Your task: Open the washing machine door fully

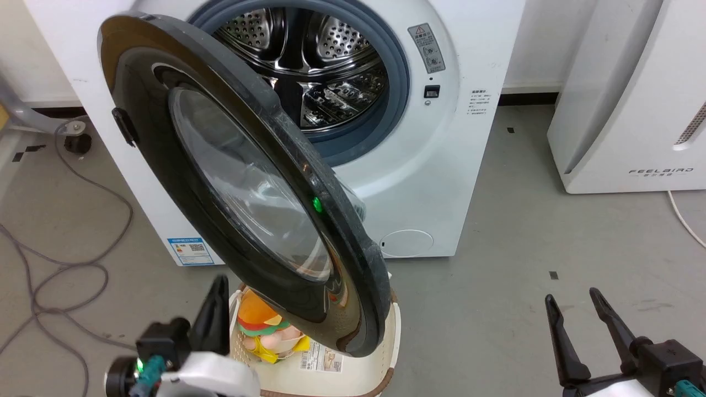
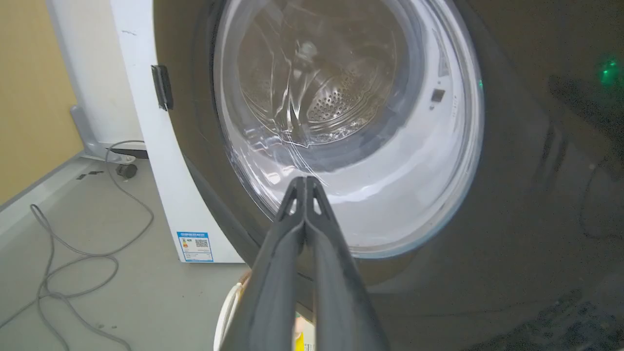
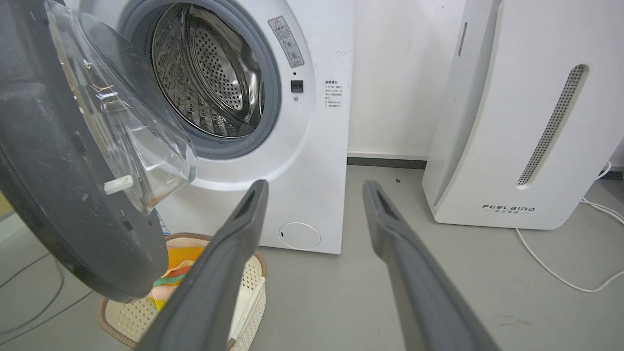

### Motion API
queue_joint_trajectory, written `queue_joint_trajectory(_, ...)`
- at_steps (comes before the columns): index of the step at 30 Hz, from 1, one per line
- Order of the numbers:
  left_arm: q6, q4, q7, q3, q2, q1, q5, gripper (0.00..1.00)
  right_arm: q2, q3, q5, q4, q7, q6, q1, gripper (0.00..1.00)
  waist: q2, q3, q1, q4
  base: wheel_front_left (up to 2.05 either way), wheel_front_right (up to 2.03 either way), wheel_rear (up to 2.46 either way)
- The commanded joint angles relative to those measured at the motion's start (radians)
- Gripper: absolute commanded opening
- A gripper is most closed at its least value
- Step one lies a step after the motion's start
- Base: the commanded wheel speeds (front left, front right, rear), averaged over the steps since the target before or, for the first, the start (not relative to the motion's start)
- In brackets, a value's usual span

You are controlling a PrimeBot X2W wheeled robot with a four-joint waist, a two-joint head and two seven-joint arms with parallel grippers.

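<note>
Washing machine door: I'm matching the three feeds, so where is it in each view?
Head view: the washing machine door slants from upper left to bottom centre.
Left wrist view: the door spans centre and right, close up.
Right wrist view: the door hangs at the left edge.
Shared landmark: the steel drum.

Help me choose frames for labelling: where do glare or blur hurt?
Head view: a green glint on the door rim. Left wrist view: white streaks across the door glass, drum warped behind it. Right wrist view: sharp; right gripper fingers soft.
</note>
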Motion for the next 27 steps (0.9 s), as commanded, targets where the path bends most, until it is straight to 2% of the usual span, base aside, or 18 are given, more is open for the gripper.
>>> queue_joint_trajectory(1,0.006,-0.021,0.002,0.005,-0.002,-0.022,-0.004,0.00,0.005,-0.003,0.004,-0.004,0.003,0.001,0.016,1.00,0.0000,-0.001,0.0000,0.001,0.00,0.00,0.00)
queue_joint_trajectory(6,0.020,-0.161,0.029,0.010,0.003,-0.054,-0.008,0.00,0.005,0.000,0.009,-0.003,0.005,0.001,0.018,1.00,0.0000,-0.002,0.0000,0.002,0.00,0.00,0.00)
queue_joint_trajectory(16,0.049,-0.536,0.049,0.006,0.012,-0.148,-0.007,0.00,0.005,0.005,0.004,-0.007,0.000,0.001,0.015,1.00,0.0000,0.005,0.0000,-0.001,0.00,0.00,0.00)
queue_joint_trajectory(22,0.040,-0.694,0.052,-0.075,0.000,-0.237,-0.022,0.00,0.005,0.006,0.002,-0.009,0.002,0.001,0.011,1.00,0.0000,0.015,0.0000,-0.006,0.00,0.00,0.00)
queue_joint_trajectory(27,0.027,-0.747,0.067,-0.208,-0.009,-0.280,-0.044,0.00,0.005,0.003,0.001,-0.009,0.004,0.001,0.011,1.00,0.0000,0.020,0.0000,-0.009,0.00,0.00,0.00)
